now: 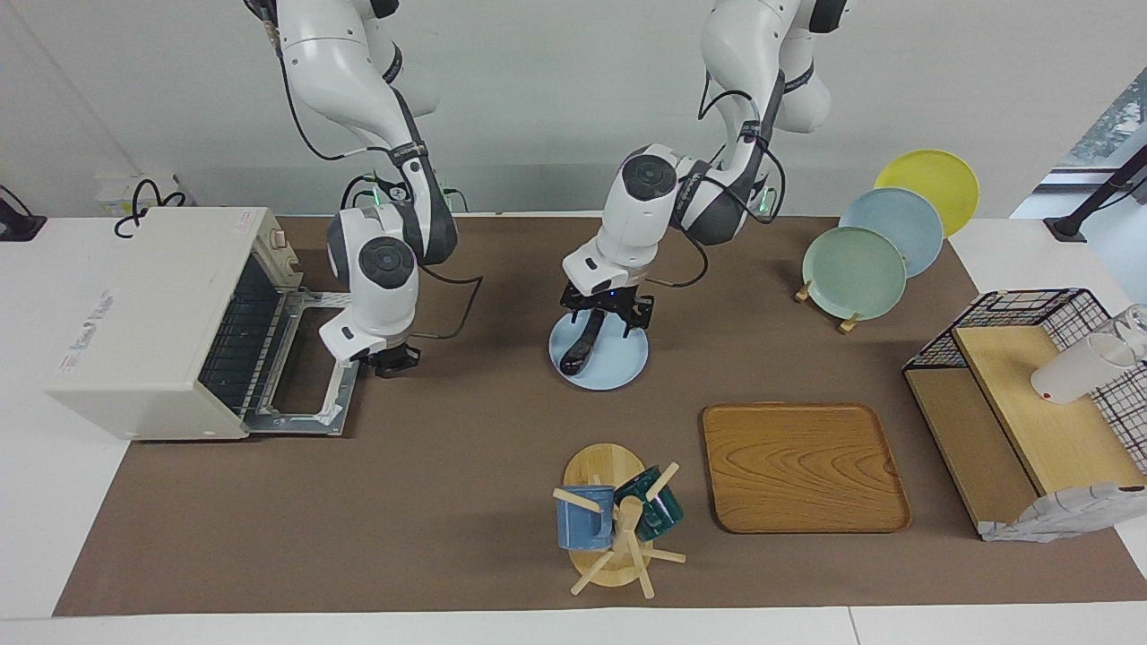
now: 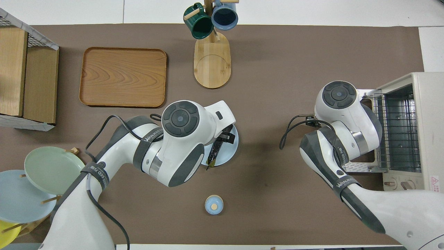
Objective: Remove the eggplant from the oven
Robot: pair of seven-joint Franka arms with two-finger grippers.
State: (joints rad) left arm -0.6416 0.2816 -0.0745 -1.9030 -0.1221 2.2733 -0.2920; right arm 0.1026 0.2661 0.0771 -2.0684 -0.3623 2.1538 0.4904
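The eggplant (image 1: 578, 348) is dark and slender. Its lower end rests on a light blue plate (image 1: 627, 363) at mid-table, and its upper end is at my left gripper (image 1: 602, 321). It also shows in the overhead view (image 2: 214, 154), on the plate (image 2: 227, 156) under the left hand. The white oven (image 1: 152, 313) stands at the right arm's end of the table, its door (image 1: 300, 414) folded down open and its wire rack (image 1: 237, 345) bare. My right gripper (image 1: 392, 360) hangs low beside the open door's edge, holding nothing that I can see.
A mug tree (image 1: 618, 528) with a blue and a green mug and a wooden tray (image 1: 802, 466) lie farther from the robots. A plate rack (image 1: 851, 273) and a wire shelf (image 1: 1030, 403) stand toward the left arm's end. A small blue jar (image 2: 214, 204) sits near the robots.
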